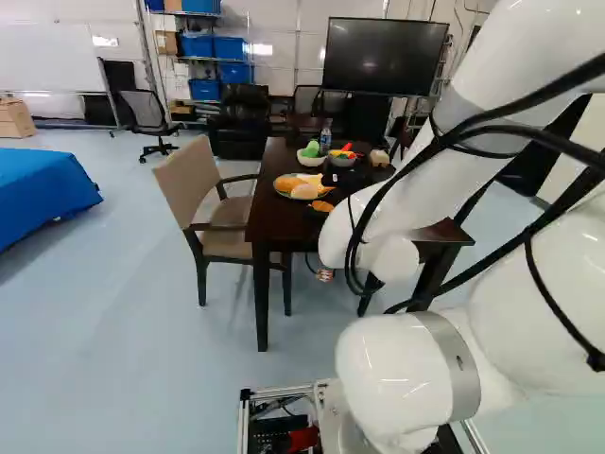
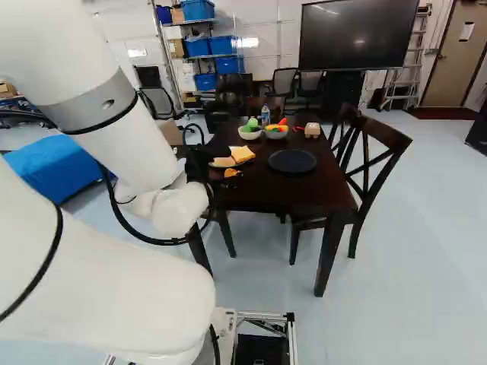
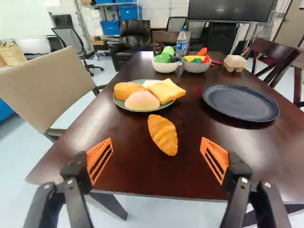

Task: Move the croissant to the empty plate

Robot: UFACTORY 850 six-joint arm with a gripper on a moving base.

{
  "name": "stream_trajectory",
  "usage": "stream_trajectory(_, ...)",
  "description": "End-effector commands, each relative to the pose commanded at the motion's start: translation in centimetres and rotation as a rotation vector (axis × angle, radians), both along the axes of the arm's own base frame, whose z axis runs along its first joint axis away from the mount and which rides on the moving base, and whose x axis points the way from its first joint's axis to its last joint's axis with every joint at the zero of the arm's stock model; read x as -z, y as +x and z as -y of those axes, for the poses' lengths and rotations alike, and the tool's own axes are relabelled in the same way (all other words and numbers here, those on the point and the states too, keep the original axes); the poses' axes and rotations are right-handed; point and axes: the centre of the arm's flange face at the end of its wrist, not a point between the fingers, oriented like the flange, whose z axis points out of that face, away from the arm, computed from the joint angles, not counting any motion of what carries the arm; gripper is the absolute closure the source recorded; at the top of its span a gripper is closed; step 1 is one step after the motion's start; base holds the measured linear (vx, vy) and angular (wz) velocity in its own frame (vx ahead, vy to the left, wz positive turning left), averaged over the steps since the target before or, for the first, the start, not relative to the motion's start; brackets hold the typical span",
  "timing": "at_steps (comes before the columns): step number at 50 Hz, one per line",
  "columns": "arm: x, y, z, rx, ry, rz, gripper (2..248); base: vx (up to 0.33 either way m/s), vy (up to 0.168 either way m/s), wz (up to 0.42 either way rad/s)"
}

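Note:
At the near side of the table in the right base view, the black gripper (image 2: 201,161) is partly hidden by the arm. In the wrist view the gripper (image 3: 156,159) stands open, its orange pads wide apart with only table between them. The croissant (image 3: 163,135) lies on the bare tabletop ahead of the gap, touched by neither finger. The empty plate (image 3: 241,101), dark and round, lies beyond it on the side of the beige carton; it also shows as a dark plate (image 2: 292,160) in the right base view.
A plate of breads (image 3: 142,109) stands just beyond the croissant. Farther back on the dark table (image 3: 128,164) are two bowls of toy vegetables (image 3: 165,67), a bottle (image 3: 181,43) and a beige carton (image 3: 234,62). Chairs (image 1: 210,189) flank the table.

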Motion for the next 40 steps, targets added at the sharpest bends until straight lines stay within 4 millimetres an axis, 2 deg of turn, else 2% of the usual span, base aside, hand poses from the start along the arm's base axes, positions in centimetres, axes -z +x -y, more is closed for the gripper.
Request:
stream_trajectory(21,0.00,0.00,0.00,0.000,0.000,0.000,3,-0.005,-0.001,0.000)
stream_trajectory(40,0.00,0.00,0.00,0.000,0.000,0.000,3,0.078,-0.002,-0.001)
